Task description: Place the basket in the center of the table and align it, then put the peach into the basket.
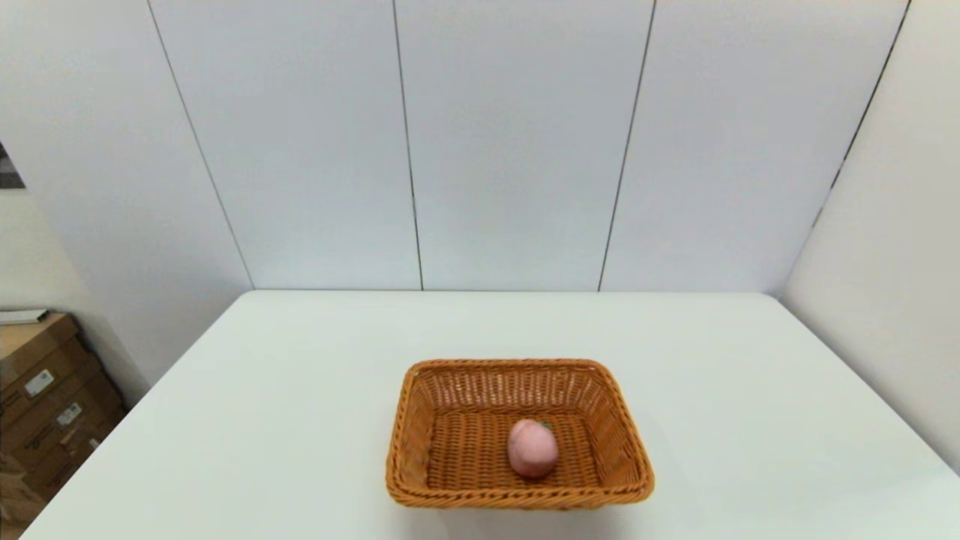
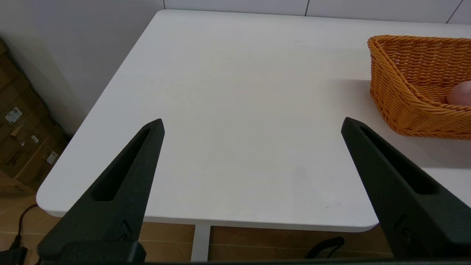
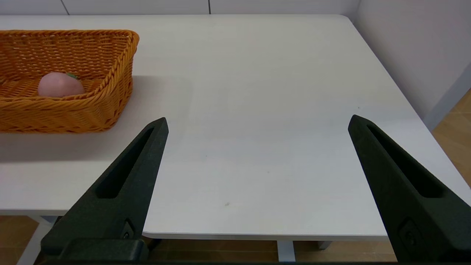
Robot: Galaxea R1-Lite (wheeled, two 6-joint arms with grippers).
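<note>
— Both sets of jaws, how are they standing?

— Wide apart, each of them. On my left gripper (image 2: 252, 123) the two black fingers (image 2: 121, 173) are spreading far from each other with only bare white tabletop (image 2: 235, 92) showing between them. They are gripping nothing and touching nothing. My right gripper (image 3: 257, 121) is doing the same: its fingers (image 3: 125, 173) are splayed wide and are holding nothing.

— Where are the two arms hanging?

— Both are hovering at the near edge of the tabletop, one on either side of the basket, and well apart from it. Neither is showing in the head view.

— And the basket?

— The basket (image 1: 519, 435) is sitting on the tabletop in the middle from left to right, somewhat nearer my edge than the far one, its long sides running square with the tabletop's edges. In my left wrist view I am seeing one end of it (image 2: 415, 84); in my right wrist view, the other end (image 3: 66, 77).

— The peach?

— The peach (image 1: 532, 448) is lying inside the basket on its woven floor, a little to the right of the middle. From the right wrist it (image 3: 60, 85) is showing over the braided rim; from the left only a sliver of pink (image 2: 460, 94) is peeking out.
</note>
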